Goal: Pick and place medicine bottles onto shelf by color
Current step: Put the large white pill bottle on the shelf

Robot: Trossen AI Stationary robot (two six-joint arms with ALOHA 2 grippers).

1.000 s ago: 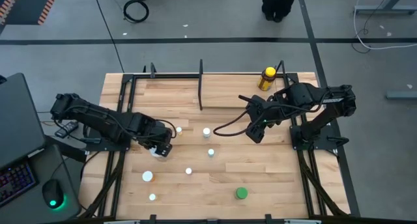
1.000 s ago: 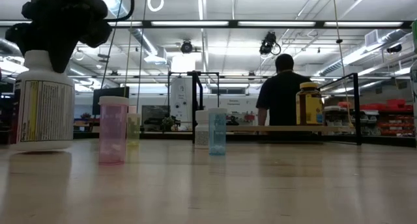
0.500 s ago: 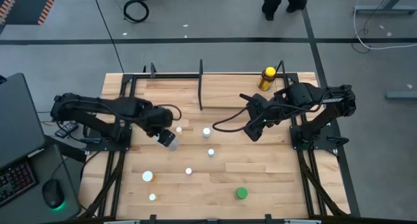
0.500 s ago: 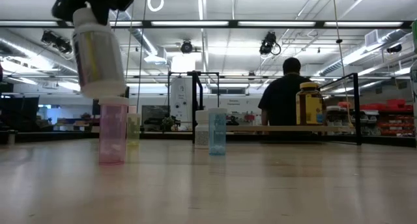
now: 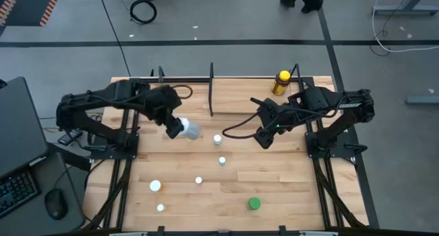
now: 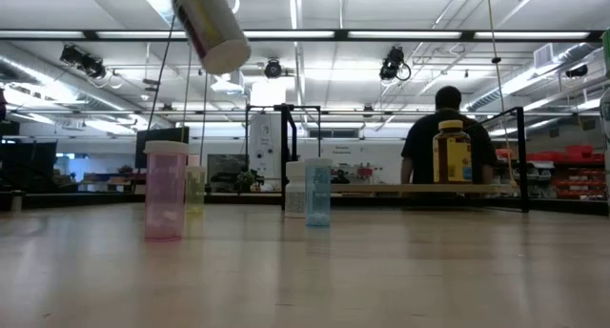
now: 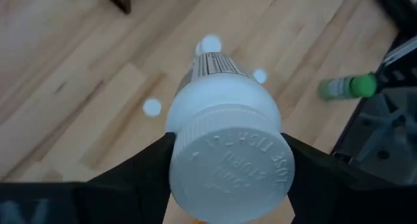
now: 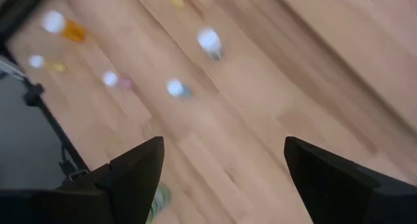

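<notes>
A large white labelled medicine bottle [image 5: 188, 130] hangs high over the table's left middle with my left gripper [image 5: 174, 127] shut on it; in the low view this bottle [image 6: 212, 23] is tilted. My right gripper [image 5: 263, 139] hovers open over the right middle, nothing between its fingers [image 8: 137, 168]. A dark yellow-capped bottle [image 5: 281, 83] stands on the shelf [image 5: 236, 99] at the far right. Several small bottles stand on the table, among them a green one [image 5: 254, 204], a pink one [image 6: 166, 190] and a blue one [image 6: 317, 193]. My left gripper pinches the white bottle at its cap end [image 7: 195, 129], one finger [image 7: 146, 162] on each side of it. The fingers slant down from the left and lie along the bottle, whose cap faces the wrist. The bottle is lifted clear and tilted, its base [image 6: 227, 56] lowest.
Thin black posts [image 5: 211, 88] rise from the shelf at the far edge. Small white-capped bottles [image 5: 156, 186] [image 5: 217, 138] dot the table's middle and near left. A person [image 6: 448, 137] stands in the room beyond the table. A laptop [image 5: 17, 126] sits off the left edge.
My left gripper has risen with the white bottle and gone toward the far edge and a little right. The bottle, upright on the table a second ago, is now lifted clear and tilted. The wrist has rolled.
</notes>
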